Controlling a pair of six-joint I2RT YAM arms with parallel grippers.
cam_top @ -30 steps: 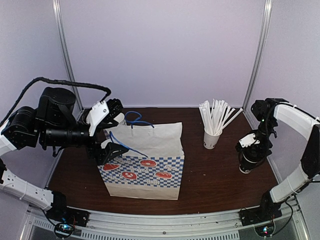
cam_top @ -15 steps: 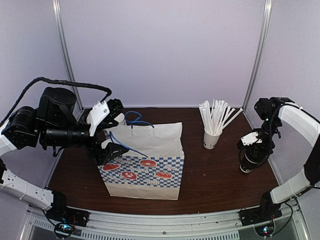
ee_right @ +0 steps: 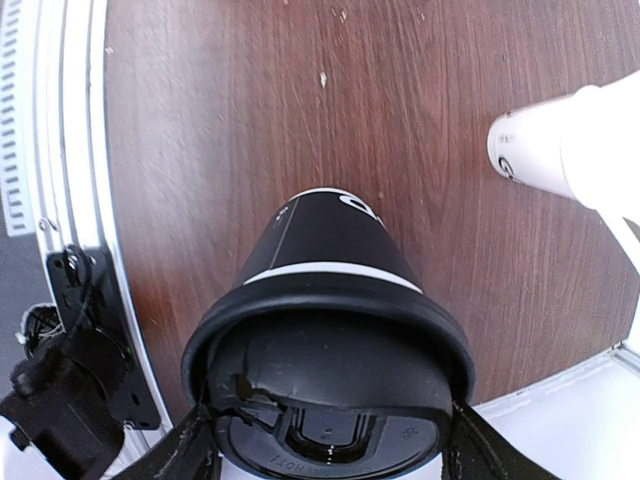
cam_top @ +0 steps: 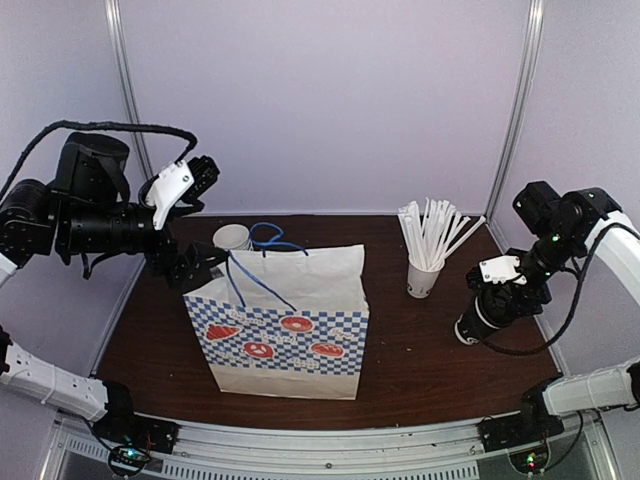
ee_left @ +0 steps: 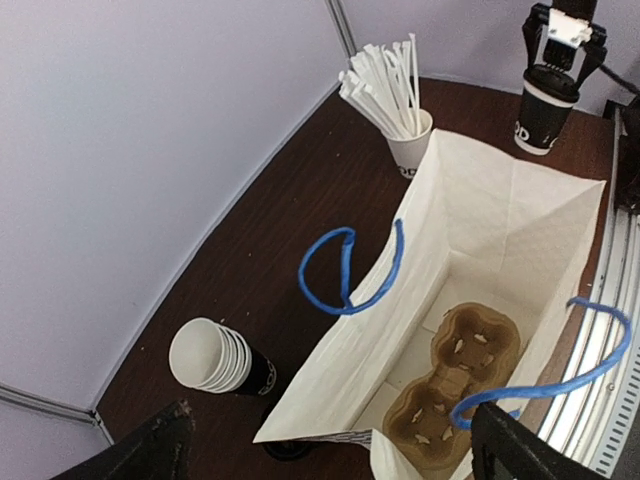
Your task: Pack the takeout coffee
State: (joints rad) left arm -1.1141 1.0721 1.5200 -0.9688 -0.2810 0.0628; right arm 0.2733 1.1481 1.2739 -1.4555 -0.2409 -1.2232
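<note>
Left gripper [cam_top: 208, 218] gapes over the checkered bag [cam_top: 290, 300] while, far right above the table [cam_top: 420, 360], the right gripper [cam_top: 495, 300] clasps the tilted takeout coffee [cam_top: 476, 322] at its lid, probably the stiffest hold on a light, crushable cup.

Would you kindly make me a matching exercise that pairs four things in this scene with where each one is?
Things:
1. takeout coffee
2. cardboard cup carrier
3. stack of lidless cups
4. white cup of sticks

Places:
A. on the table behind the checkered bag
B. between the fingers of the right gripper
C. on the bottom inside the bag
D. standing upright on the table, just right of the bag

Pairs: 1-B, 2-C, 3-A, 4-D
</note>
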